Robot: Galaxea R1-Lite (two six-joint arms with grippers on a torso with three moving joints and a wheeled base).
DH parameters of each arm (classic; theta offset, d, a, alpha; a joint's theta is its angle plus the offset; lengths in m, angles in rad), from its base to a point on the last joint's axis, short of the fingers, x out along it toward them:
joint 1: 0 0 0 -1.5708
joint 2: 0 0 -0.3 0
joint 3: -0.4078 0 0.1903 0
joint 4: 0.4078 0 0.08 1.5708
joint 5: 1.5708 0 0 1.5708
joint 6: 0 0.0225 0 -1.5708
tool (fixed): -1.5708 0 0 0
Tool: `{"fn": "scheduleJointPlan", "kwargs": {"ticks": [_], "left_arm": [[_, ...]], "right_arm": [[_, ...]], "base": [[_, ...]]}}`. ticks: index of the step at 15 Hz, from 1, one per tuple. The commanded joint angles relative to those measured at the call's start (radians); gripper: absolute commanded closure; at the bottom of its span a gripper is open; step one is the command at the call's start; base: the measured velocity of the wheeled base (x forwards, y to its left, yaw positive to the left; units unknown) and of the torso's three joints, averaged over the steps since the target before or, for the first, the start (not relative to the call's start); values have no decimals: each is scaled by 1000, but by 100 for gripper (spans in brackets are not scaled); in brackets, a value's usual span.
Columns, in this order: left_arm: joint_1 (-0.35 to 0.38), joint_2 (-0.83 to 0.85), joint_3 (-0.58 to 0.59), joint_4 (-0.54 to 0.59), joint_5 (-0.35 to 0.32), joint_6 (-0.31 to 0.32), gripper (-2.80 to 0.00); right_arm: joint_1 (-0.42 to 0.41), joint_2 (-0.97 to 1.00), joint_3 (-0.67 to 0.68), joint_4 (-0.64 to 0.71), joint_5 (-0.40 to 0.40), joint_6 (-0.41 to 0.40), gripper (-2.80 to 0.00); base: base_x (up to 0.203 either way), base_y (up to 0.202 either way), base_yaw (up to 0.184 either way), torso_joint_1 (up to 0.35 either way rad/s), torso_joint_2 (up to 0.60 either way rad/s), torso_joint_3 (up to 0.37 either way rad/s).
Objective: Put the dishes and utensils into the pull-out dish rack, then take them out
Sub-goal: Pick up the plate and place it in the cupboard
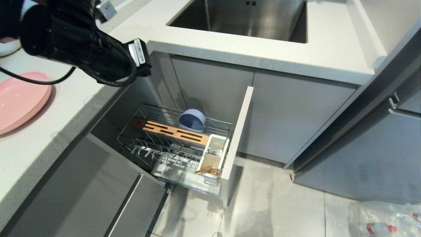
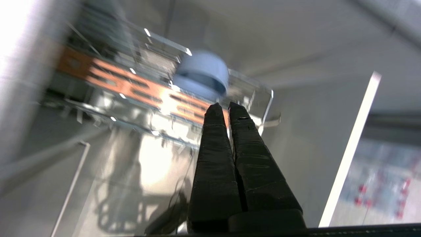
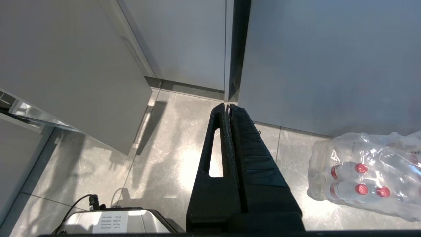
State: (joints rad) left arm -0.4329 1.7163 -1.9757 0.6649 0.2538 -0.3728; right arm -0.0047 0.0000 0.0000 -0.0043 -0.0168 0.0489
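Note:
The pull-out dish rack (image 1: 227,126) stands open below the counter, its narrow front panel (image 1: 238,131) at the right. A pale blue bowl (image 1: 192,120) rests on edge behind the slotted wooden strip (image 1: 174,131). Wooden chopsticks (image 1: 207,170) lie in the front of the white caddy (image 1: 215,154); I cannot make out the spoon. The pink plate (image 1: 19,98) lies on the counter at the far left. My left arm (image 1: 75,39) hangs high over the counter corner. In the left wrist view the left gripper (image 2: 227,107) is shut and empty, well above the rack and the bowl (image 2: 202,77). My right gripper (image 3: 227,106) is shut, parked over the floor.
A steel sink (image 1: 243,16) is set in the white counter behind the rack. A grey cabinet front (image 1: 108,184) juts out at the lower left beside the rack. A wrapped pack of water bottles (image 1: 388,220) lies on the tiled floor at the right.

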Motion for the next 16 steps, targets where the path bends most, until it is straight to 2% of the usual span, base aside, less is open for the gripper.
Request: {"fn": "scheduleJointPlan", "kwargs": {"ticks": [1,5,9,12,13,14,16], "left_arm": [[41,-77,0,-3,1,-3,0],[192,-174,2,-9,-8,0,0],[386,-243,4,-5,-22,20,0],[515,-270,45,-19,-27,112,0],[543,-271,64,-21,-45,138,0],[570,-270,93,-21,-68,190,0],[597,-271,154,-27,-79,268,0]], "right_arm": [[0,2,0,0,0,0,0],[0,2,0,0,0,0,0],[0,2,0,0,0,0,0],[0,2,0,0,0,0,0],[0,2,0,0,0,0,0],[0,2,0,0,0,0,0],[0,2,0,0,0,0,0]], "base": [[0,0,0,0,0,0],[0,0,0,0,0,0],[0,0,0,0,0,0],[0,0,0,0,0,0],[0,0,0,0,0,0],[0,0,0,0,0,0],[0,0,0,0,0,0]]}}
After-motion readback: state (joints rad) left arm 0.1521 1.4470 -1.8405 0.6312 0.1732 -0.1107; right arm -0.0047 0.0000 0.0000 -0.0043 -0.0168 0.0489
